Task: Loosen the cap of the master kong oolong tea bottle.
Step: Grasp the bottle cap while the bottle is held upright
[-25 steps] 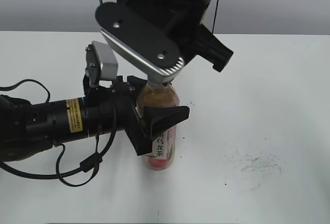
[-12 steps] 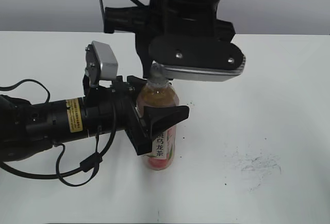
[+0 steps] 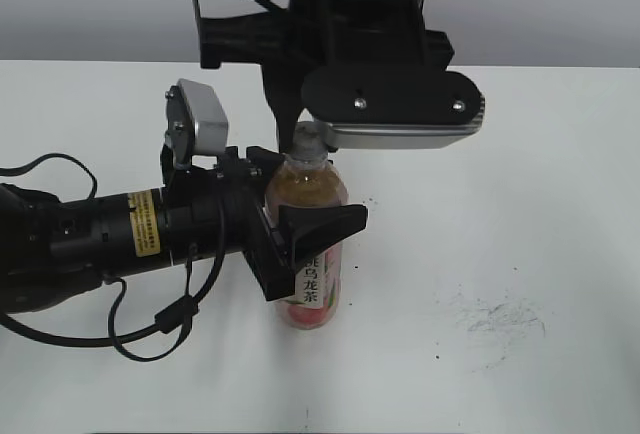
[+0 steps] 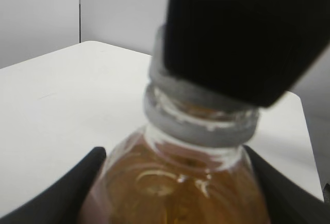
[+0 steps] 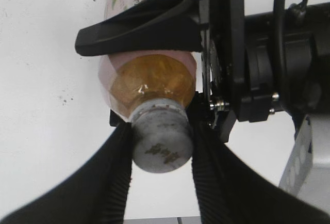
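The master kong oolong tea bottle (image 3: 312,284) stands upright on the white table, amber tea inside and a pink label low on its body. My left gripper (image 3: 300,229) is shut on the bottle's body from the left; in the left wrist view its fingers flank the bottle (image 4: 175,182). My right gripper (image 5: 161,141) comes down from above and is shut on the white-grey cap (image 5: 161,146), its two ribbed fingers pressed against the cap's sides. The cap (image 3: 308,142) shows partly below the right wrist in the exterior view, and its rim shows in the left wrist view (image 4: 201,97).
The white table (image 3: 520,204) has dark scuff marks (image 3: 495,319) at the right front. The left arm's body and cables (image 3: 100,244) lie across the table's left side. The right arm's wrist (image 3: 390,104) hangs over the bottle.
The right wrist has turned about the bottle's axis while on the cap; its silver plate swung from slanted to level. The bottle and left gripper stayed put.
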You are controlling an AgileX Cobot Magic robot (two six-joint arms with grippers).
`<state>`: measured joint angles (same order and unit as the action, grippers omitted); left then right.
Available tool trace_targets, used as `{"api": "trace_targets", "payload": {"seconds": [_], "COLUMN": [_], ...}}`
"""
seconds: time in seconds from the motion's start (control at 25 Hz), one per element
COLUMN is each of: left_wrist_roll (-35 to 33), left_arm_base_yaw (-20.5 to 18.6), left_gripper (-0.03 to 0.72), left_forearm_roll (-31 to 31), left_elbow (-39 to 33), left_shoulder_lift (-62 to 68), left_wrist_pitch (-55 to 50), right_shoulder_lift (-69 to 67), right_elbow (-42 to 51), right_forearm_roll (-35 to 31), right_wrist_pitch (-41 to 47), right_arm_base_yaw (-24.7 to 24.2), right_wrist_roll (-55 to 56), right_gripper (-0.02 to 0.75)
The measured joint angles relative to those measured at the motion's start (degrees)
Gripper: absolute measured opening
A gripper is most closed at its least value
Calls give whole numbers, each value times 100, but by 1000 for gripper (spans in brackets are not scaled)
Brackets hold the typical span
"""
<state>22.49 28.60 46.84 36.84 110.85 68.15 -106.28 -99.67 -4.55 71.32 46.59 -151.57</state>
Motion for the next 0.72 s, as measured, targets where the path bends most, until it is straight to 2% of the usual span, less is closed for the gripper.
{"api": "trace_targets", "payload": {"seconds": [0.32,0.72], "left_wrist_roll": [-5,-12], "left_arm_base_yaw": [0,0], "left_gripper": [445,445], "left_forearm_roll": [0,1], "left_elbow": [0,0], "left_shoulder_lift": [0,-6], "left_wrist_pitch": [23,10], "right_shoulder_lift": [22,119], "right_elbow": [-6,-58], "right_forearm_roll": [0,-245], "right_wrist_pitch": [11,-50], "right_arm_base_yaw": [0,-9], "right_wrist_roll": [-45,-1271], "right_gripper": [270,269]}}
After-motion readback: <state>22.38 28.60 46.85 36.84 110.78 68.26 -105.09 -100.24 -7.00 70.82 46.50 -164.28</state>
